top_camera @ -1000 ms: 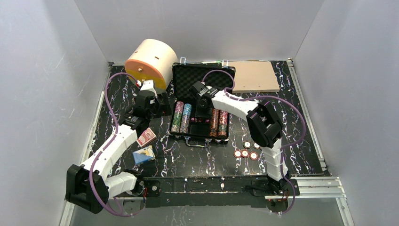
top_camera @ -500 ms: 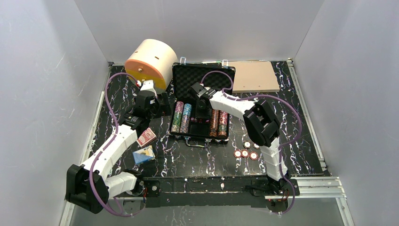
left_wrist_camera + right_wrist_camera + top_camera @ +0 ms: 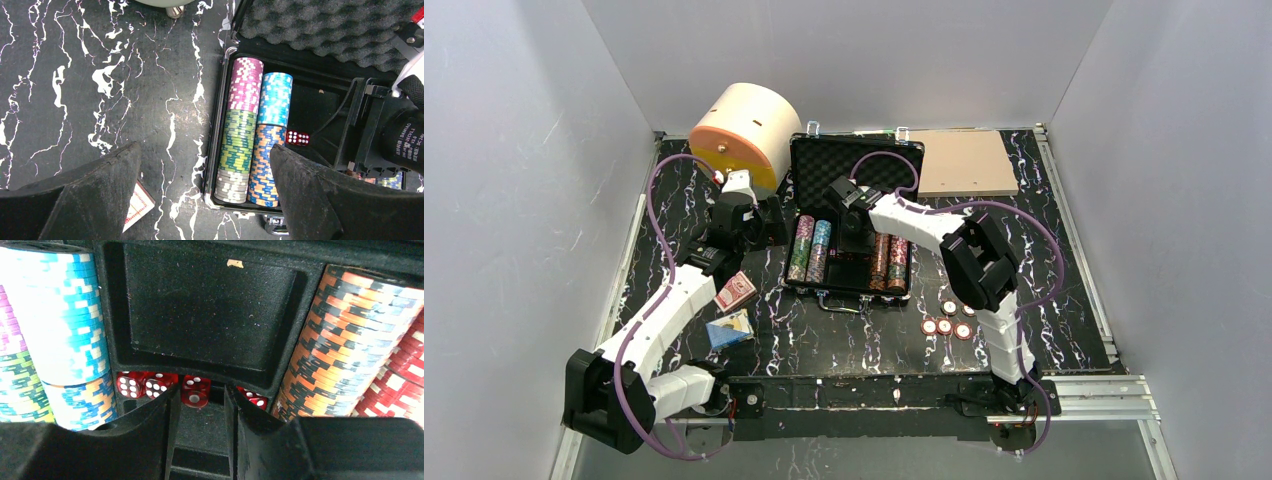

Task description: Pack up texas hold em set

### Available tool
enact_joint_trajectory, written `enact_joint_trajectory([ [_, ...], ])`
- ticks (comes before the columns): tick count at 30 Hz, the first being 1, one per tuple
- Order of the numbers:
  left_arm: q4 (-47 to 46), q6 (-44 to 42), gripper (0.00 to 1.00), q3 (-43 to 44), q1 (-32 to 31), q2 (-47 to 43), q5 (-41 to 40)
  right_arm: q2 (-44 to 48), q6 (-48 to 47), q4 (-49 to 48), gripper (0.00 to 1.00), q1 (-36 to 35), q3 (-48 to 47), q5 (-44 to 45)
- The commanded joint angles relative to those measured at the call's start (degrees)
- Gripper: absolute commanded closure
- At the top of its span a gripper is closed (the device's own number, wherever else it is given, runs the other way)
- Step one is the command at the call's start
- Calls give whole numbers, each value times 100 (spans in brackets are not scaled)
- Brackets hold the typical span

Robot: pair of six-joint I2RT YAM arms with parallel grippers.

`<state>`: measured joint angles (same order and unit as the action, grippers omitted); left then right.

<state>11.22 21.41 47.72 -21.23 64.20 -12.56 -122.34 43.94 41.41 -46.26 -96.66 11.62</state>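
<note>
Right claw (image 3: pixel 199 405), motor label (image 3: pixel 406 145): "DAMIAO"

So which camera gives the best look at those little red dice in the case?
The right wrist view: the red dice sit close up in a row, pips readable. The left wrist view shows only a couple, small, beside the chip stacks. In the top view the right arm hides them.

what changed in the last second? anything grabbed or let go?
The right gripper edged slightly left over the briefcase, with its elbow following. Its jaws stand parted above the dice slot, with a red die lying loose between the tips. It was probably just released, but the top view cannot confirm that. The left gripper, chip stacks, red deck, blue deck and loose chips stayed put.
</note>
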Motion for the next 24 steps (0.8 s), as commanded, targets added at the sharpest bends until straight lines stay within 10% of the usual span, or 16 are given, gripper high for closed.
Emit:
enact_joint_trajectory([
  [1, 57, -58, 2, -9, -30, -31, -98, 177, -105, -100, 51, 21, -185, 174],
  [12, 42, -50, 2, -18, -30, -13, -80, 819, 75, -334, 50, 38, 171, 270],
  [24, 43, -45, 2, -52, -32, -57, -73, 586, 290, 8, 75, 126, 262, 391],
])
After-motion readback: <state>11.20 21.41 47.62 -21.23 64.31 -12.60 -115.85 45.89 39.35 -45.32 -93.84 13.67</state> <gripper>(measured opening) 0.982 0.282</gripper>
